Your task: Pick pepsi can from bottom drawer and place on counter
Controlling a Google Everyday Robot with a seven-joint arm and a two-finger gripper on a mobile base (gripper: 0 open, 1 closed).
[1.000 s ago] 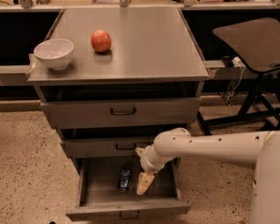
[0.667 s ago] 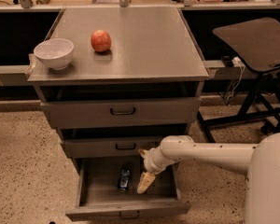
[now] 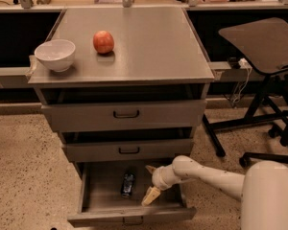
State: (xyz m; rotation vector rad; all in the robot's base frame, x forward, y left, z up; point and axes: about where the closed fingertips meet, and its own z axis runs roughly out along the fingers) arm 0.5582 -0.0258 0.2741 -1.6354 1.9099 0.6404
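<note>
The pepsi can [image 3: 128, 184] is a small dark can lying on its side on the floor of the open bottom drawer [image 3: 129, 215], left of centre. My gripper [image 3: 150, 182] is inside the drawer just right of the can, not touching it. Its two tan fingers [image 3: 151, 195] are spread apart with nothing between them. The white arm reaches in from the lower right. The grey counter [image 3: 149, 47] tops the cabinet.
A red apple [image 3: 103, 41] and a white bowl [image 3: 55, 54] sit on the left of the counter. The two upper drawers [image 3: 126, 114] are shut. A dark side table [image 3: 261, 40] and chair legs stand to the right.
The arm has dropped lower. The gripper has come down beside the can. The can has not moved.
</note>
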